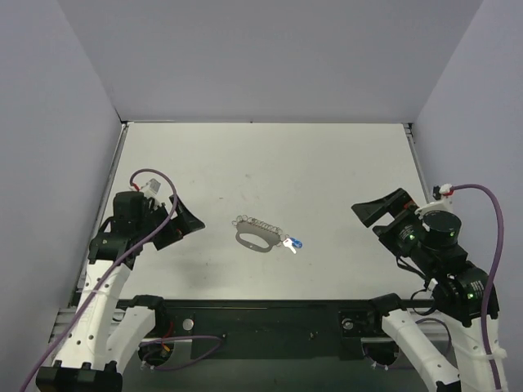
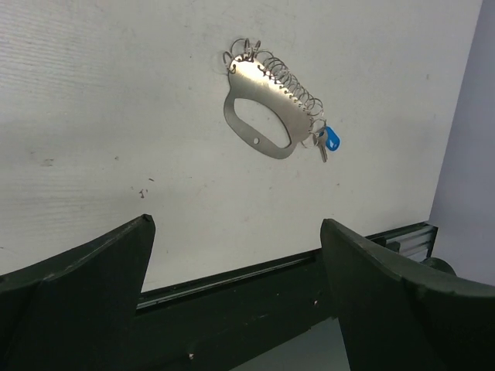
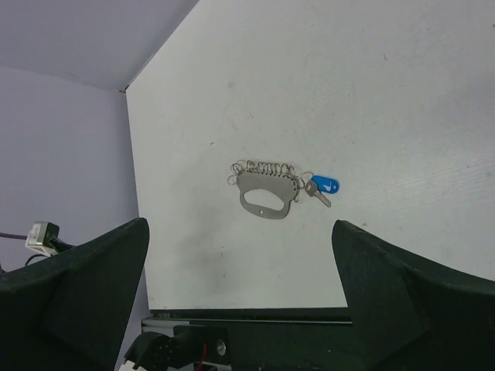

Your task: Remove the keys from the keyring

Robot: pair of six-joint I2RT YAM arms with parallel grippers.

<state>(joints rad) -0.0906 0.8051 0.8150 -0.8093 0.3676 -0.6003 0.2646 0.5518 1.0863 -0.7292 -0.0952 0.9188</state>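
Overhead, 2 robot arms flank a white table, one at each side of the frame. At left, the left gripper hovers above the surface, its 2 dark fingers spread wide with nothing between them, pointing toward the middle of the table. Well apart from it, to its right, the keyring lies flat near the table's centre. It is a silver-grey metal loop with a long oval slot. A row of small wire rings runs along its far edge. The keys, marked by a bright-blue head, rest on the table just beside the loop's right end, hanging from the last of those rings. Farther right, again well apart, the right gripper is likewise opened wide and empty, aimed back toward the centre. Neither tool touches the metal. In both wrist views the keyring sits beyond the gap between the fingers, out ahead of the tips.
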